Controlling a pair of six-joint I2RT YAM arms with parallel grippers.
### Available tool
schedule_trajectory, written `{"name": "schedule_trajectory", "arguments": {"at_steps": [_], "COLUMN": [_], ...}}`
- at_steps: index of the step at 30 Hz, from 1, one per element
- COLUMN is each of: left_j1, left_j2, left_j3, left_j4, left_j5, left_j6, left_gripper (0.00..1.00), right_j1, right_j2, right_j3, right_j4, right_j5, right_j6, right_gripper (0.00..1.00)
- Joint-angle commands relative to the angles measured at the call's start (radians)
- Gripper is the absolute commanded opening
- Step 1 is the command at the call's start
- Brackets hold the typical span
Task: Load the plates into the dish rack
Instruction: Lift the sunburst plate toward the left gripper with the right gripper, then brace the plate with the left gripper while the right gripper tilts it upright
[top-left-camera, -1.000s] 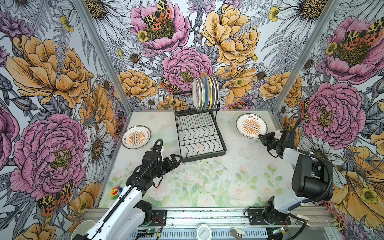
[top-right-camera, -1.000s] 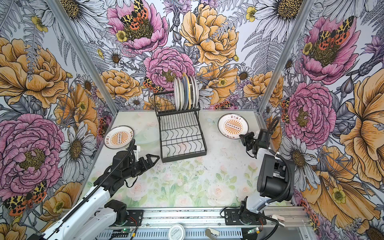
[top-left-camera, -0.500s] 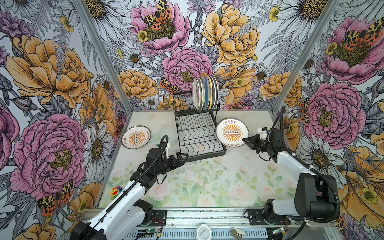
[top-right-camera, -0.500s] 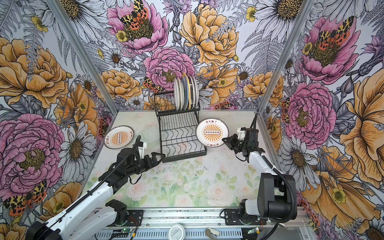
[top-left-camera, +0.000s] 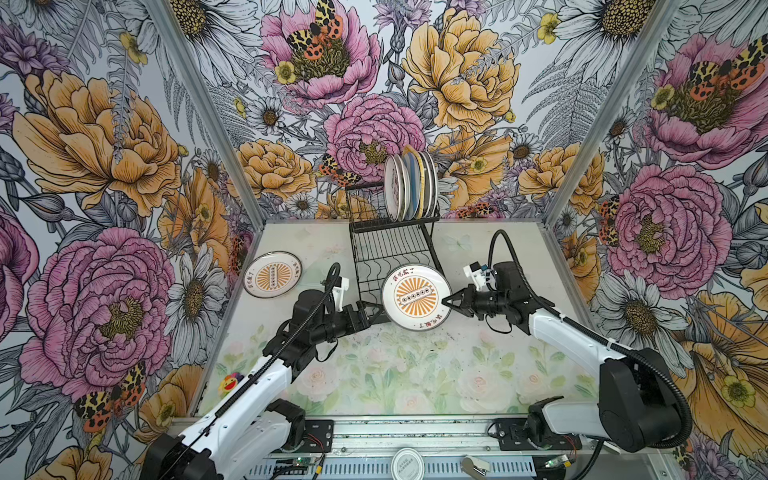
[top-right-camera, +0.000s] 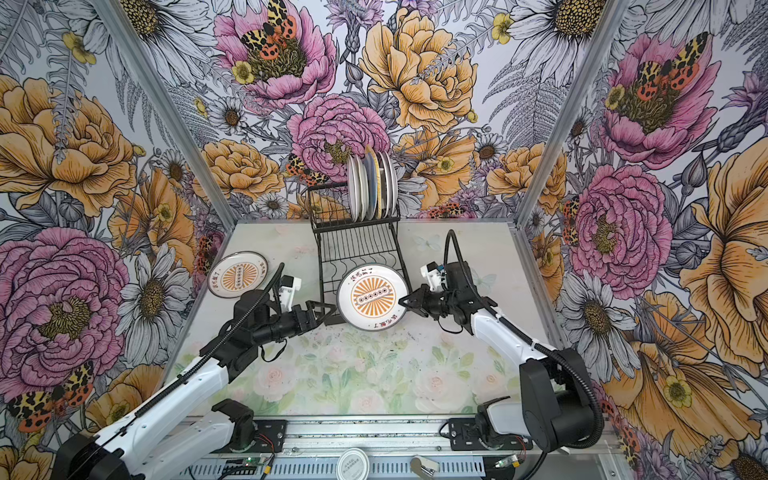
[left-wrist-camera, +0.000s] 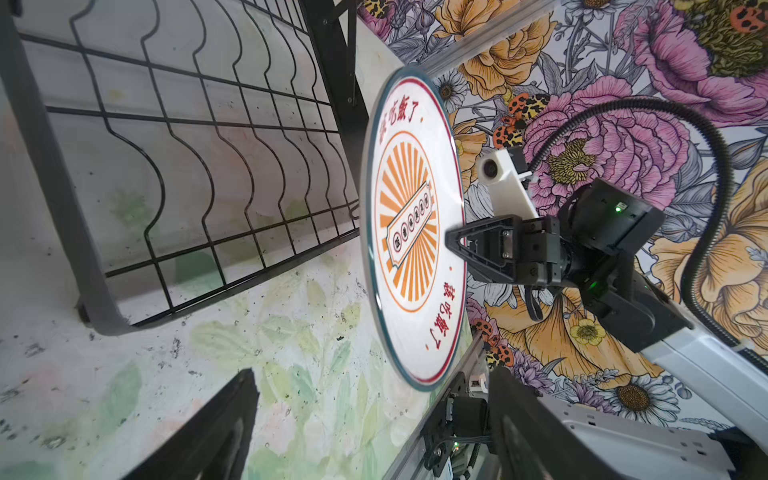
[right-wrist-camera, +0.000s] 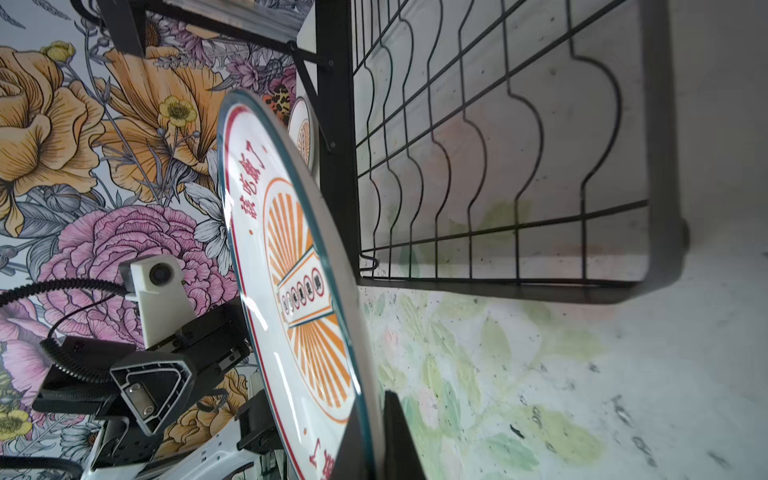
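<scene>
We've swung the plate (top-left-camera: 416, 297) to centre; right fingers (top-left-camera: 455, 300) pinch one rim, spread left fingers (top-left-camera: 370, 312) face the opposite rim.

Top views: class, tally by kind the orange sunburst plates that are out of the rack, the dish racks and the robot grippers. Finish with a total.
Orange sunburst plates out of the rack: 2, the lying plate and the held plate in the right gripper
Dish rack: 1
Grippers: 2, the left gripper open, the right shut on its plate
Total: 5
</scene>
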Motion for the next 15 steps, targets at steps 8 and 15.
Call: {"name": "schedule_trajectory", "arguments": {"at_steps": [8, 15], "left_j1": [0.071, 0.079], "left_j2": [-0.029, -0.03], "left_j3": [0.025, 0.041], "left_j4": [0.024, 0.023], "left_j5": [0.096, 0.109], "left_j6": [0.012, 0.013], "left_gripper": [0.69, 0.46], "right_j1": [0.119, 0.174], "right_j2": [0.023, 0.055], "right_j3": [0.122, 0.156], "right_j4": [0.005, -0.016], "right_j5": [-0.065, -0.046], "right_j6": [-0.06, -0.087], "right_gripper": [0.0, 0.0]}}
